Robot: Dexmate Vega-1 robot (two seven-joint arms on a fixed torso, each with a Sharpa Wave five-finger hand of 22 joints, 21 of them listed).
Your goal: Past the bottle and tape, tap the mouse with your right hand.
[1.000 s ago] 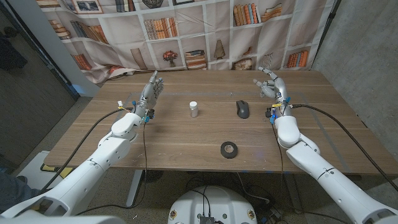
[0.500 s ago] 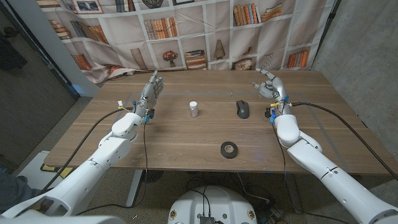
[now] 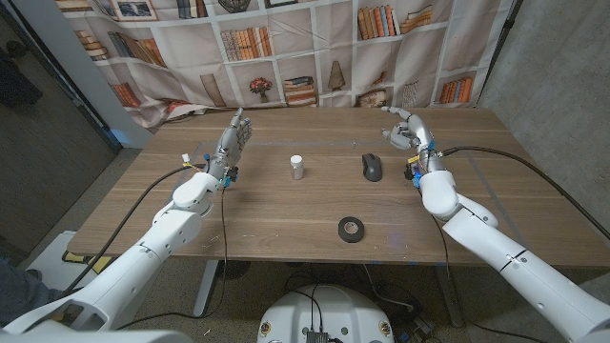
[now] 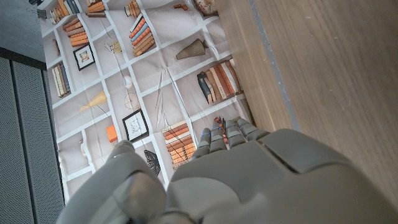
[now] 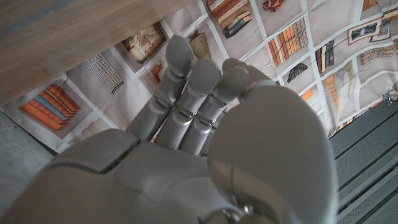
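Between bottle and right hand: mouse.

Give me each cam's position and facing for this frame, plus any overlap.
Head: fixed on the head, looks down the table at bottle, mouse, tape; both arms, left hand, right hand.
Left wrist: along the left hand's palm toward the bookshelf backdrop.
Right wrist: along the right hand's palm, same backdrop.
Shared: all three catch the backdrop and table edge.
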